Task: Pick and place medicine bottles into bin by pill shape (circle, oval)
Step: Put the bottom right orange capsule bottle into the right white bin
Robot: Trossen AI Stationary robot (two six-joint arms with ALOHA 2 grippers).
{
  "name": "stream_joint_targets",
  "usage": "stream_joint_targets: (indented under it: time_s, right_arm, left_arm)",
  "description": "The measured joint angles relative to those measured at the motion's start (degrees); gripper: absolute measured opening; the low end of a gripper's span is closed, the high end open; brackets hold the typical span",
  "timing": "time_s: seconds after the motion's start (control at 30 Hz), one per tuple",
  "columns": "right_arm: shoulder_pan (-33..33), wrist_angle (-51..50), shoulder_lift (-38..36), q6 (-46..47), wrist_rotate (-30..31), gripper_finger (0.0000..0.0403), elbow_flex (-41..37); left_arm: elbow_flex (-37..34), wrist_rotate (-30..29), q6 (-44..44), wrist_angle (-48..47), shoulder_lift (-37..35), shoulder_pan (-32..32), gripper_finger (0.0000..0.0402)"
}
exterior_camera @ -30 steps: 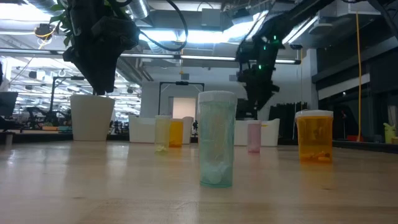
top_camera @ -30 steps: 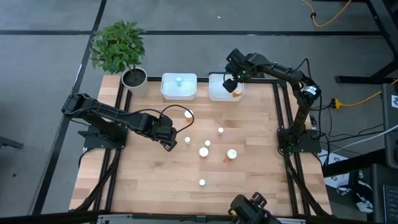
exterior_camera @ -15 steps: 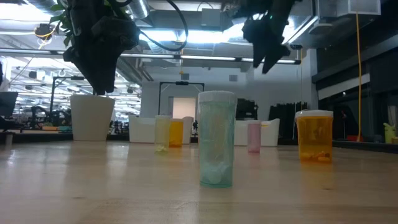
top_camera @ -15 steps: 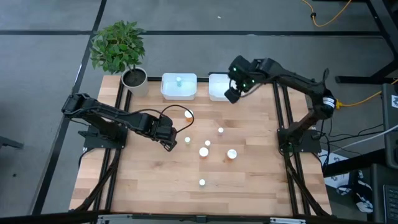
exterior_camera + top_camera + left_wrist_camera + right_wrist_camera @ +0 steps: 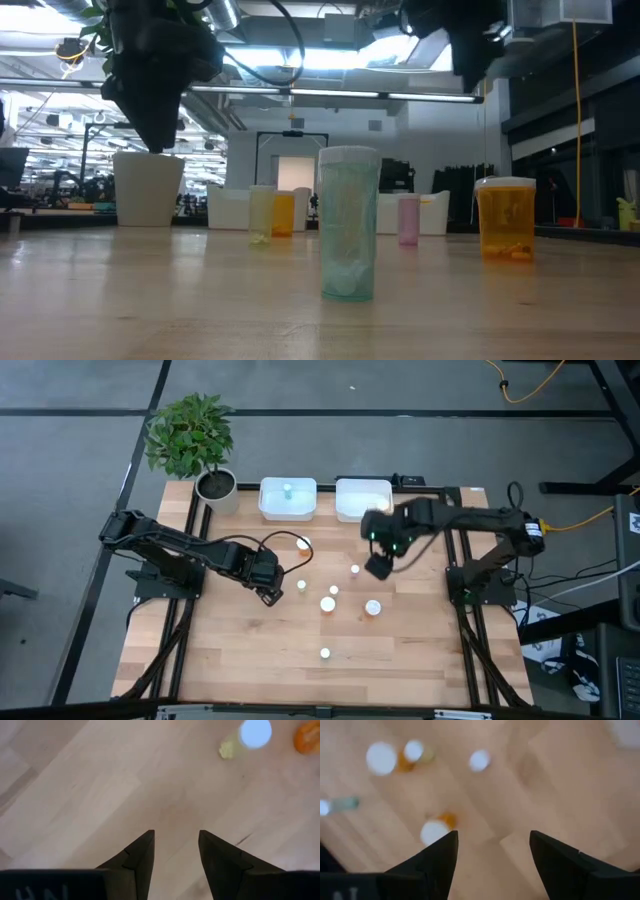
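Table (image 5: 250, 650): pale wood planks in a dark frame, both arms mounted at its sides; the low view looks across it into a large lit room, with no person that I can make out.
Plant pot (image 5: 216, 486): white, with a leafy plant, at the far left corner; no part of the sorting.
Left bin (image 5: 288, 510): white tray at the far edge, with one small capped bottle (image 5: 288, 489) already in it.
Right bin (image 5: 352, 507): white tray just beside the first; from above its contents cannot be told.
Left gripper (image 5: 273, 586): waits low over the table left of the bottles, jaws parted and empty, a pale yellowish bottle (image 5: 248, 737) ahead of it.
Right gripper (image 5: 378, 567): hovers above the middle of the table, between the bins and the loose bottles, fingers spread wide with nothing between them.
Loose bottles: seven stand on the wood in the middle, among them an orange one (image 5: 372, 607) near the right gripper, another orange one (image 5: 303, 545) farther back, and a bluish one (image 5: 325, 653) alone toward the near edge.
Progress: early to middling, I judge; at least one bottle is binned, seven are left, and the right arm seems placed to go for the next.
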Motion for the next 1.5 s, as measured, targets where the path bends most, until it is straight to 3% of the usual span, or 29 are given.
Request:
stream_joint_targets:
  time_s: [0.27, 0.43, 0.63, 1.2, 1.5]
  right_arm:
    - [14.26, 7.24, -1.39, 22.0, -0.06, 0.0248, -10.4]
    - [22.02, 16.97, -1.41, 37.48, -4.46, 0.0248, -15.13]
    - [28.47, 21.65, -1.41, 49.22, -0.52, 0.0248, -15.81]
    - [30.36, 23.02, -1.41, 53.65, 4.13, 0.025, -15.81]
    - [29.58, 22.93, -1.41, 52.63, 13.52, 0.0305, -15.81]
  left_arm:
    - [0.0, 0.62, 5.19, 0.0, 0.0, 0.02, 0.0147]
    - [0.0, 0.63, 7.89, 0.0, -0.02, 0.02, 0.0147]
    - [0.0, 0.54, 10.7, 0.13, 0.0, 0.02, 0.0147]
    - [0.0, 0.17, 10.73, 0.2, 0.0, 0.0, 0.0147]
    - [0.0, 0.15, 10.73, 0.22, 0.0, 0.0, 0.0147]
